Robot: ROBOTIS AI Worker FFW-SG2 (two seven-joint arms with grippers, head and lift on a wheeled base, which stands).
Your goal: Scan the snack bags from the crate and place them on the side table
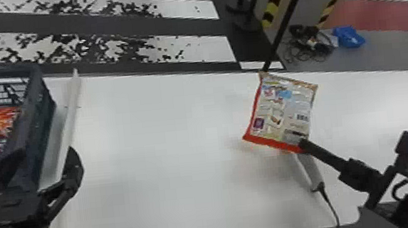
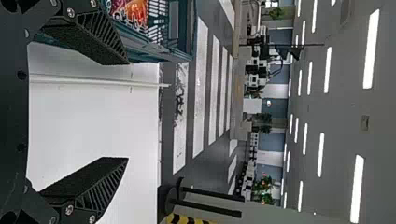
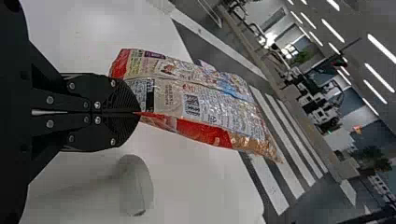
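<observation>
The nearer right gripper [image 3: 138,112] pinches 1 corner of the snack bag [image 1: 281,111], its long axis running outward beyond the scanner [image 1: 311,172], probably needing realignment, while the left gripper [image 2: 127,111] stands wide.

A large indoor hall, most like a robotics lab or test space, is suggested. White crosswalk stripes [image 1: 204,52] are marked across the dark floor [image 1: 187,26], and a red floor area [image 1: 380,16] is set off by a white line. Yellow-and-black hazard striping [image 1: 276,1] and tangled cables [image 1: 309,46] are seen beyond the white table [image 1: 161,126]. The broad ceiling [image 2: 345,102] is lined with strip lights [image 2: 371,49].
</observation>
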